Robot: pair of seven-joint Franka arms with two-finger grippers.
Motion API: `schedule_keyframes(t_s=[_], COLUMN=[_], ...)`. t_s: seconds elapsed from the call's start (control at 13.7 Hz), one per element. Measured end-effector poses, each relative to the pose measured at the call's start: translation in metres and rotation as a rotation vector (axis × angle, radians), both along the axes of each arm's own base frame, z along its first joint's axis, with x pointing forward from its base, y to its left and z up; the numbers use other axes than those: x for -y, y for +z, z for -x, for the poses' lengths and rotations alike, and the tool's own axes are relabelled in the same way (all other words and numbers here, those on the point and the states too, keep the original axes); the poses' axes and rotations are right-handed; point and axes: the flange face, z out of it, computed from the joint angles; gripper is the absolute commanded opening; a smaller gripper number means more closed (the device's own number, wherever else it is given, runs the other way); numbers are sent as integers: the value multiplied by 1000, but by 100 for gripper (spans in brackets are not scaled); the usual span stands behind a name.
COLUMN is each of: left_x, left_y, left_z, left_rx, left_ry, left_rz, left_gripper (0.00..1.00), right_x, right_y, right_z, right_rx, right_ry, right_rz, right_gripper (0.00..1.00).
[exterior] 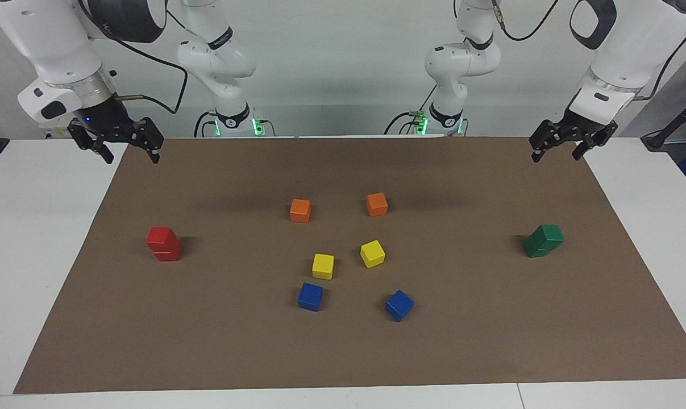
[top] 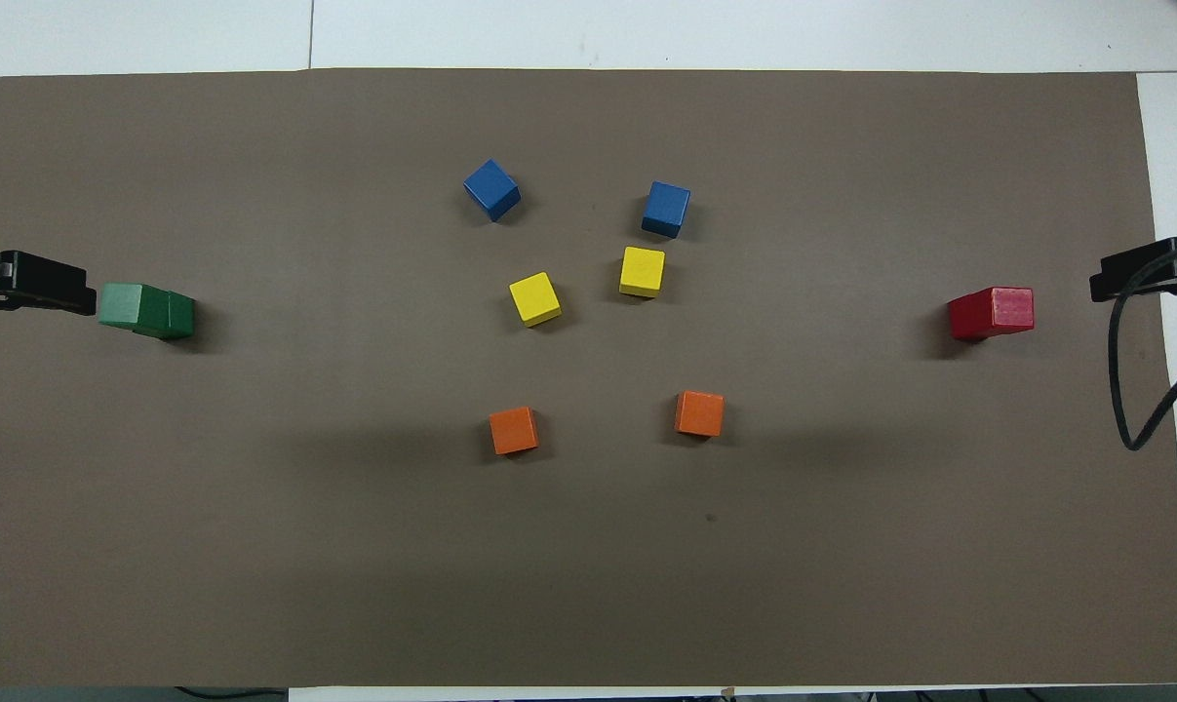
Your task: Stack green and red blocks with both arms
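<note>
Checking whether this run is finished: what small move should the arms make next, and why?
Probably none beyond parking: the two red cubes sit stacked, as do the two dark green cubes. The left claw and right claw hang open, empty, over the brown mat's short ends.

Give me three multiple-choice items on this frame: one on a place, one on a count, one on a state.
1. Where does the red stack stand?
A. Toward the right arm's end of the mat
B. Between the yellow cubes
C. On a blue cube

2. How many cubes lie single, not stacked?
A. Four
B. Six
C. Eight

3. How are the grippers?
A. Both open, holding nothing
B. Left shut on a green cube
C. Right shut on a red cube

Key: 1 A, it sits near the mat edge below the right gripper. 2 B, two orange, two yellow, two blue. 3 A, the left gripper and the right one hang open and empty, while the green stack stands alone.
</note>
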Motion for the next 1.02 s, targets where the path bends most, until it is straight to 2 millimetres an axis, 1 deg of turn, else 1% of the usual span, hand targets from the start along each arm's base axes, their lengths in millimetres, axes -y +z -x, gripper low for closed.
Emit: schedule_keyframes(t_s=[0.29,0.66,1.02], left_x=[0,1,1], left_y=[0,0,0], left_z=[0,0,0], left_rx=[0,0,0], left_ry=[0,-2,-2], left_rz=[0,2,3], left_gripper=[100,100,100], right_x=[-11,0,1], right_y=[0,0,-1], right_z=[-1,-1,0], right_rx=[0,0,-5], right_ry=[19,-1,-5], right_rz=[-1,-1,-1], right_gripper=[100,100,100])
